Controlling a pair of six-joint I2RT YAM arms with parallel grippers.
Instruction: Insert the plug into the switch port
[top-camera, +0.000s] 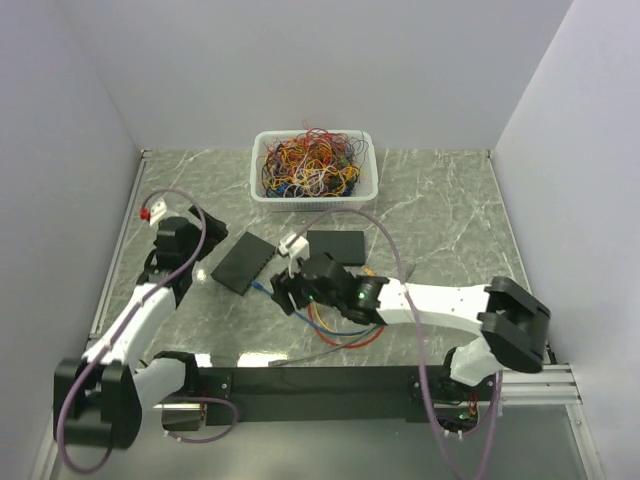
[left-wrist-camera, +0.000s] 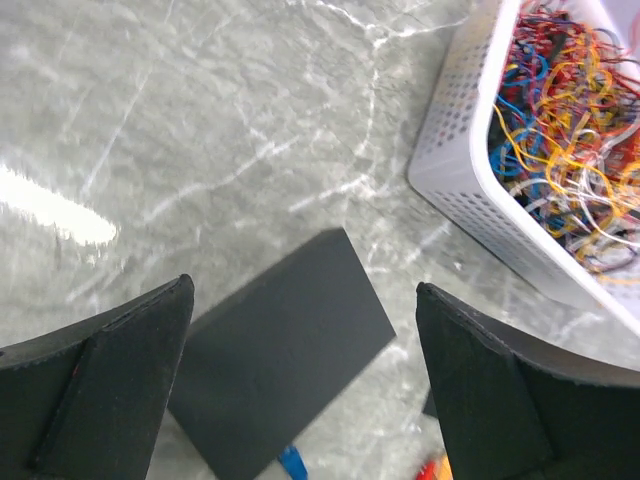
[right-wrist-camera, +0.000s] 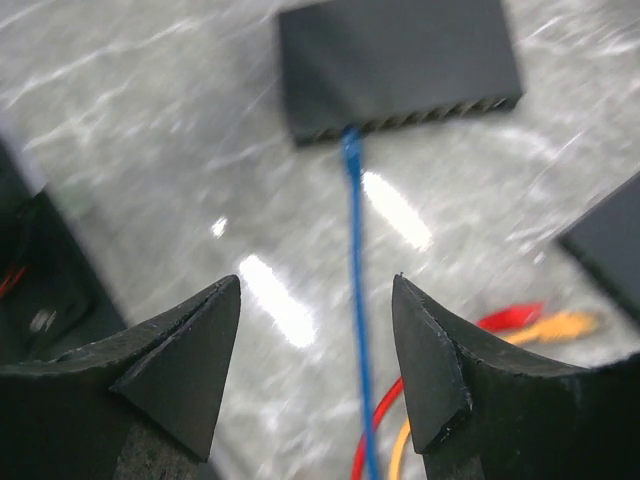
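Note:
The black switch (top-camera: 243, 262) lies flat left of centre, its row of ports facing the arms. A blue plug (right-wrist-camera: 348, 140) on a thin blue cable (right-wrist-camera: 357, 330) meets that port row on the switch (right-wrist-camera: 395, 65) and looks seated in a port. My right gripper (right-wrist-camera: 317, 282) is open just behind it; the cable runs between the fingers without touching them. In the top view this gripper (top-camera: 285, 292) hovers at the switch's near corner. My left gripper (left-wrist-camera: 302, 285) is wide open to the left of the switch (left-wrist-camera: 280, 345), holding nothing, and the plug (left-wrist-camera: 291, 462) shows below.
A white basket (top-camera: 258, 160) full of coloured cables stands at the back centre. A second black box (top-camera: 336, 246) lies right of the switch. Red and orange cables (top-camera: 345, 332) loop under the right arm.

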